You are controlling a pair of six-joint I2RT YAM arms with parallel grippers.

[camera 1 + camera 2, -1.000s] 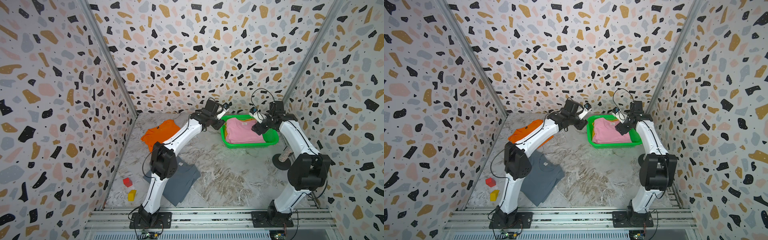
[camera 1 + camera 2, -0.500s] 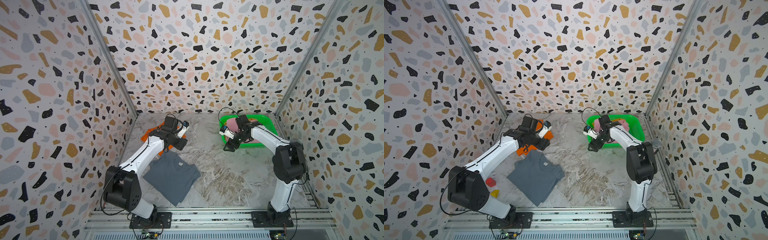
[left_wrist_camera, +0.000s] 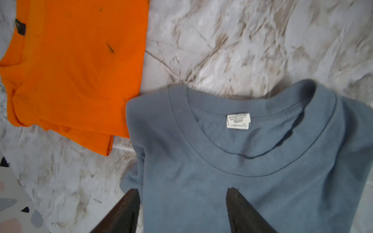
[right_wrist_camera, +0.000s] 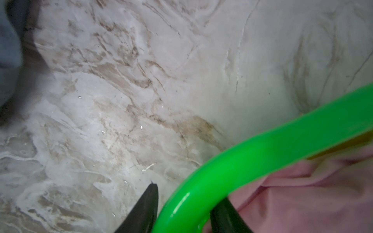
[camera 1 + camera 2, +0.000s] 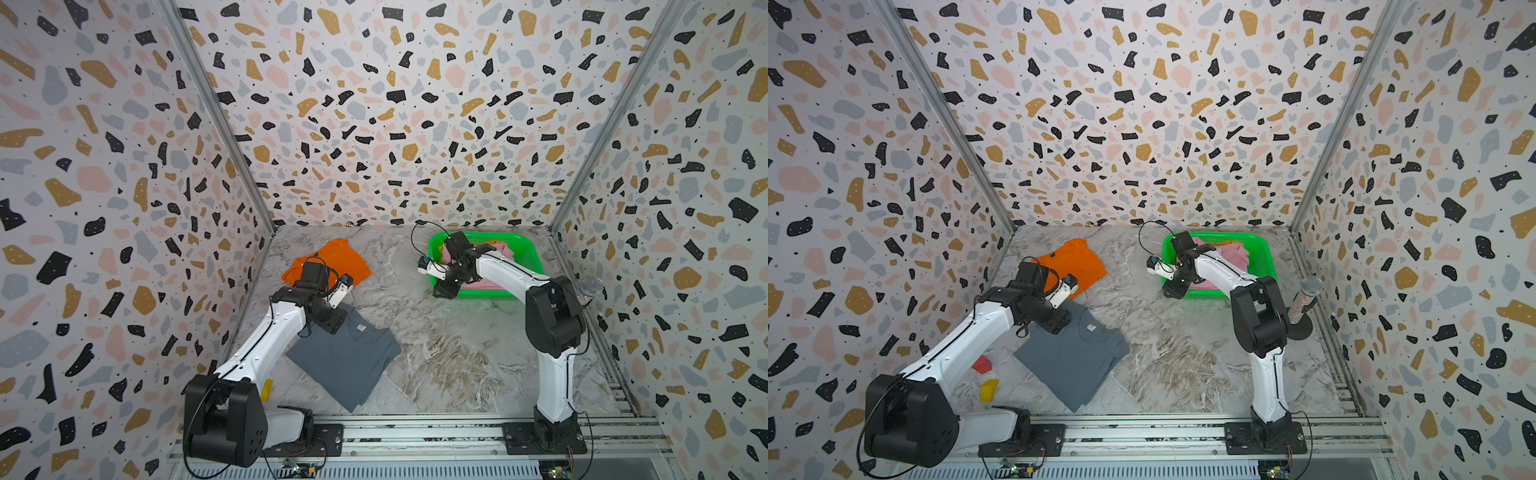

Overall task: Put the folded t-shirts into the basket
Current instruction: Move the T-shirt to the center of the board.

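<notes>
Swung from the basket [image 5: 515, 237], the left gripper [image 3: 181, 190] hangs open above the grey t-shirt [image 3: 262, 171], neck label [image 3: 238, 121] illegible; the right gripper [image 4: 187, 193] straddles the rim, grip unclear, pink t-shirt [image 4: 302, 191] inside.

The left fingers [image 3: 125, 211] straddle a side edge of the near t-shirt [image 3: 242, 171], one over the table [image 3: 242, 40] and one over the cloth, with its collar just ahead of them. The far t-shirt [image 3: 76, 70] lies ahead, on the off-cloth finger's side, its edge meeting the near one's corner. The right fingers [image 4: 145, 207] straddle the basket [image 4: 262, 157] rim at a corner: one outside over the table, one inside over the t-shirt in the basket [image 4: 302, 197].
</notes>
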